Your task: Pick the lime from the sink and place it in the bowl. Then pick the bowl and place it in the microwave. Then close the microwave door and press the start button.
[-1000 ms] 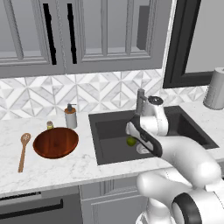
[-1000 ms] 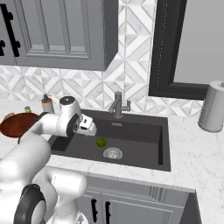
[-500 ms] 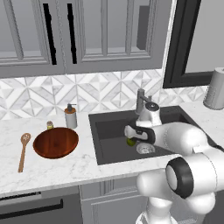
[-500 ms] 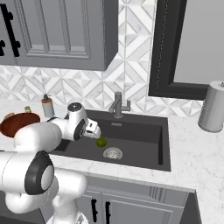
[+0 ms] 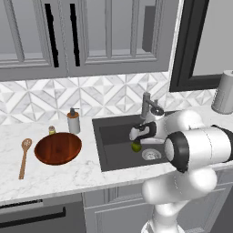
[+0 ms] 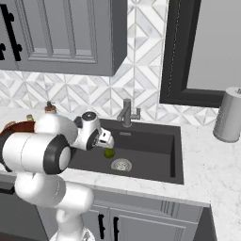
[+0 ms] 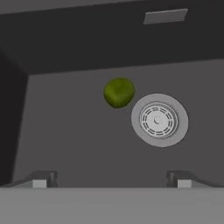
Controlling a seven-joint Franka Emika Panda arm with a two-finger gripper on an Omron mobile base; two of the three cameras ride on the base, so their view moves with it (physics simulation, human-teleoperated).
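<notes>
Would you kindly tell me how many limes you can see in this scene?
1. The lime lies on the floor of the sink, just beside the round drain and apart from it. The arm covers part of the basin, so another could be hidden there.

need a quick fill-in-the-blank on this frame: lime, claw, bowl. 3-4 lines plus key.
1. The lime lies on the sink floor right beside the round silver ____.
2. The claw hangs above the lime with its jaws ____.
3. The bowl sits on the counter with nothing in it, between the sink and the wooden ____.
4. The faucet stands at the sink's ____ edge.

Missing words: drain; open; spoon; back
</notes>
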